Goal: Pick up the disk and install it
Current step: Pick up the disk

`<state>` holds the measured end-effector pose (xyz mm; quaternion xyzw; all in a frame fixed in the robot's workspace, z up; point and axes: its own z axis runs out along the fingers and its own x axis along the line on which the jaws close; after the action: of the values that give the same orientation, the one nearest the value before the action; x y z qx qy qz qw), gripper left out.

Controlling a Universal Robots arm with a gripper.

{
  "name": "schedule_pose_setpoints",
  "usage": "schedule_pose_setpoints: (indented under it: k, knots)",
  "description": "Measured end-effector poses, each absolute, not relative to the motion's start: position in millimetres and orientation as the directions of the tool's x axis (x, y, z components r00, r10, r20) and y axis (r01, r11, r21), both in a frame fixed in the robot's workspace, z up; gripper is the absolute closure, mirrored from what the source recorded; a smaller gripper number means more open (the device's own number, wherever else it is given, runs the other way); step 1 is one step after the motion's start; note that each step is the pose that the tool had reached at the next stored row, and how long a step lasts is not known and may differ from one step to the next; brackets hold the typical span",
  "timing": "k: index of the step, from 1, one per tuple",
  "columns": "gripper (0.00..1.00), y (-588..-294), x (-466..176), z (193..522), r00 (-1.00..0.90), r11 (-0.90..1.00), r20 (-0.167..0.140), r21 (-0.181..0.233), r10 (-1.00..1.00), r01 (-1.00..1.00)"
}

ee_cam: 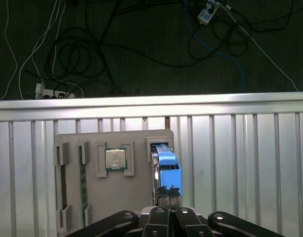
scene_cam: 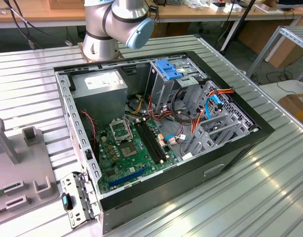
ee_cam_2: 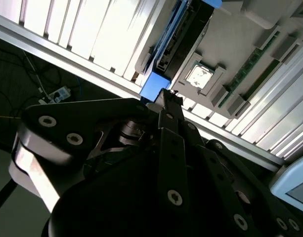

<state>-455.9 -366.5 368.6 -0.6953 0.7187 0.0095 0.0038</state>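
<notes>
The disk [ee_cam: 166, 165] stands on edge in its blue carrier, in a slot of a grey fixture tray [ee_cam: 136, 190]. In the second wrist view the disk [ee_cam_2: 178, 44] shows as a dark slab with a blue end piece. My gripper [ee_cam: 169, 196] hangs over the carrier's end nearest me, fingers together and shut with nothing visibly between them. I cannot tell whether it touches the carrier. The second wrist view puts the gripper [ee_cam_2: 167, 96] right beside the blue end piece. In the exterior view the open computer case [scene_cam: 156, 123] lies on its side with its metal drive cages [scene_cam: 215, 131] at the exterior view's right.
The tray also holds a processor [ee_cam: 115, 159] and memory sticks [ee_cam: 83, 180]. It lies on a ribbed aluminium table [ee_cam: 240, 163] whose edge is close behind it, with cables on the floor beyond. In the case sit a motherboard [scene_cam: 129, 150], a power-supply box [scene_cam: 99, 81] and a blue latch [scene_cam: 167, 69].
</notes>
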Motion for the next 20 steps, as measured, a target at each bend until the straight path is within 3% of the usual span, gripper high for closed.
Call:
schedule_pose_setpoints:
  k: [2,5,6,9,20]
  knots:
    - [0.89,-367,-456,369,-0.033,0.033,-0.019,0.008,-0.999,-0.999]
    - [0.64,-367,-456,369,-0.033,0.033,-0.019,0.008,-0.999,-0.999]
    - [0.64,-367,-456,369,-0.033,0.033,-0.019,0.008,-0.999,-0.999]
    - [0.46,-367,-456,369,-0.033,0.033,-0.02,0.008,-0.999,-0.999]
    - [0.46,-367,-456,357,-0.033,0.033,-0.02,0.009,-0.999,-0.999]
